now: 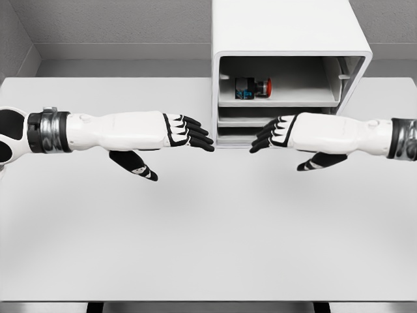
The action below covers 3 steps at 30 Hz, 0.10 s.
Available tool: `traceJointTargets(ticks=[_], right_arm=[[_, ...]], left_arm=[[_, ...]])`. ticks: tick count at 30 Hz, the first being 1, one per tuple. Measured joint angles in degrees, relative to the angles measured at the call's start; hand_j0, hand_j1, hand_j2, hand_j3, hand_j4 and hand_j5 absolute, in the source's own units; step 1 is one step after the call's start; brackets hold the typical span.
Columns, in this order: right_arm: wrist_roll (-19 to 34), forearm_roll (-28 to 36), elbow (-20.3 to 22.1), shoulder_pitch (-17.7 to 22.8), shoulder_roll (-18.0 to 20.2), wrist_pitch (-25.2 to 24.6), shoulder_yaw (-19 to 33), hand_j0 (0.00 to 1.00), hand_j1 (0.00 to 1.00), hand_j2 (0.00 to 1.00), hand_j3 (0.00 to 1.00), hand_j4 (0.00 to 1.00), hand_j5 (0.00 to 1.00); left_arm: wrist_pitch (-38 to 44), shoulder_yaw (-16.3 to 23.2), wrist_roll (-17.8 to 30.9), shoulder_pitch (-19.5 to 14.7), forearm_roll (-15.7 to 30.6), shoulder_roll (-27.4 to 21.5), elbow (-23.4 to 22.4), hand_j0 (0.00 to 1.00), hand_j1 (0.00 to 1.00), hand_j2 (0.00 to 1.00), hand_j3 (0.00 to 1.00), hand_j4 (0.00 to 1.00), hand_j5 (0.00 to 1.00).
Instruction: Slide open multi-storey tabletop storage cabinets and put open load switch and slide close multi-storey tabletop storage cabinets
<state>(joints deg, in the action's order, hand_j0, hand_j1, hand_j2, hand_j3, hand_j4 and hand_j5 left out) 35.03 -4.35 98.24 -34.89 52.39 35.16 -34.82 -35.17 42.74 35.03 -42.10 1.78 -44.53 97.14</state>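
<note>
A white multi-storey storage cabinet (290, 39) stands at the back of the table, right of centre, its front showing shelves. On the upper shelf lies the load switch (252, 87), a small dark and blue block with a red end. My left hand (189, 132) hovers over the table left of the cabinet, fingers extended toward it and thumb hanging down, holding nothing. My right hand (270, 135) reaches in from the right and sits in front of the cabinet's lower levels, fingers spread and empty. It covers part of the lower front.
The grey table (208, 228) stretches wide in front of both hands. A grey wall runs behind the cabinet, and the table's front edge (208, 302) lies at the bottom of the view.
</note>
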Motion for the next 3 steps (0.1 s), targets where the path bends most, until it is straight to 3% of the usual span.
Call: traceJointTargets(ticks=[3], right_arm=[[0.0, 0.0, 0.4, 0.0, 0.2, 0.0, 0.2, 1.0, 1.0, 1.0, 1.0, 1.0, 1.0]], left_arm=[[0.0, 0.0, 0.0, 0.0, 0.0, 0.0, 0.0, 1.0, 1.0, 1.0, 1.0, 1.0, 1.0]])
